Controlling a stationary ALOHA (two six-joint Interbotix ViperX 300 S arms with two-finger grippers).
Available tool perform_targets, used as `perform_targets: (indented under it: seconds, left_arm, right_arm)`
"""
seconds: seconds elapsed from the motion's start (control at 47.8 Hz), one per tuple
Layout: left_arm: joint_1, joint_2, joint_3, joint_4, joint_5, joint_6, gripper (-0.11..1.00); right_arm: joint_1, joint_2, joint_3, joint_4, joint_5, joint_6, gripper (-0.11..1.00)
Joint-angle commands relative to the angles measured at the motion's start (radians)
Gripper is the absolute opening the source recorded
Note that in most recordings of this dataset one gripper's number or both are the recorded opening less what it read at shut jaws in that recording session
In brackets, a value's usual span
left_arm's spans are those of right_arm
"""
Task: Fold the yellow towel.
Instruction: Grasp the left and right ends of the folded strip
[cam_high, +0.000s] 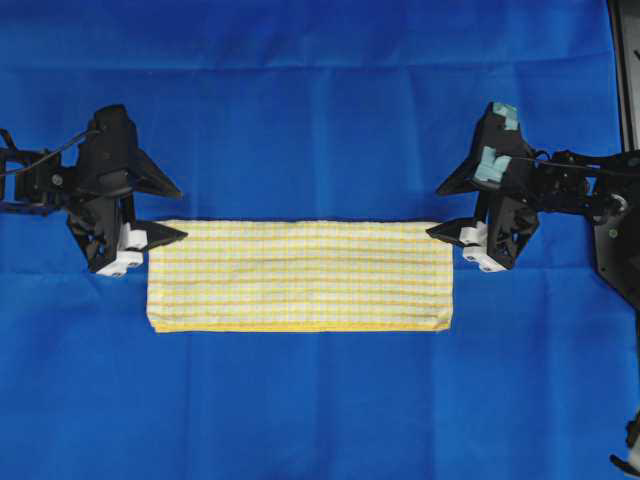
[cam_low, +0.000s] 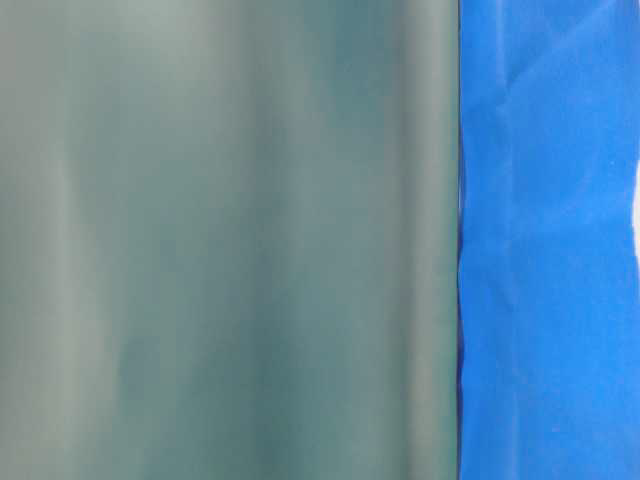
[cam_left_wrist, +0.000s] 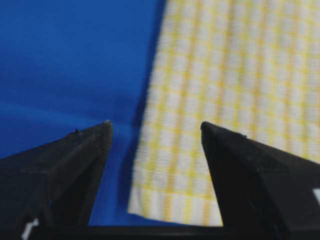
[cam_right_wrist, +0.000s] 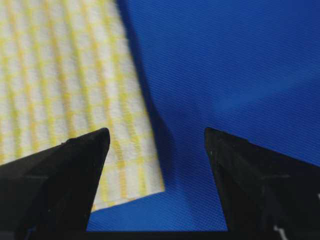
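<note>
The yellow towel (cam_high: 300, 275) lies flat as a long folded strip of yellow-and-white checks on the blue cloth, its doubled edge toward the back. My left gripper (cam_high: 182, 212) hangs open just above the towel's far left corner, and the wrist view shows that corner (cam_left_wrist: 165, 200) lying loose between the open left gripper (cam_left_wrist: 156, 127) tips. At the far right corner my right gripper (cam_high: 434, 212) is open too. In its wrist view the towel (cam_right_wrist: 60, 75) corner lies free beside the left tip of the right gripper (cam_right_wrist: 155, 131). Neither gripper holds anything.
A large plain blue cloth (cam_high: 320, 100) covers the whole work surface under the towel. A dark strip (cam_high: 625, 60) runs along the right edge past the cloth. The table-level view is mostly blocked by a blurred grey-green surface (cam_low: 220, 240), with blue cloth (cam_low: 550, 250) at its right.
</note>
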Motion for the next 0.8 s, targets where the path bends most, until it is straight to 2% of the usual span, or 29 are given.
perform_targets:
  seconds: [0.0, 0.314, 0.586, 0.712, 0.774]
  left_arm:
    - [0.014, 0.018, -0.020, 0.000, 0.002, 0.000, 0.63]
    - [0.008, 0.089, -0.032, 0.000, 0.029, -0.009, 0.42]
    - [-0.029, 0.110, -0.035, 0.000, 0.055, -0.002, 0.41]
    - [-0.018, 0.117, -0.038, 0.000, 0.058, -0.008, 0.38]
    - [-0.017, 0.121, -0.040, 0.000, 0.080, -0.012, 0.34]
  right_arm:
    - [-0.003, 0.017, -0.028, -0.003, 0.009, -0.002, 0.76]
    - [0.005, 0.100, -0.060, 0.002, 0.078, 0.008, 0.76]
    - [0.006, 0.137, -0.064, 0.008, 0.078, 0.009, 0.73]
    - [0.006, 0.149, -0.071, 0.008, 0.080, 0.008, 0.66]
    - [0.011, 0.150, -0.071, 0.006, 0.080, 0.006, 0.52]
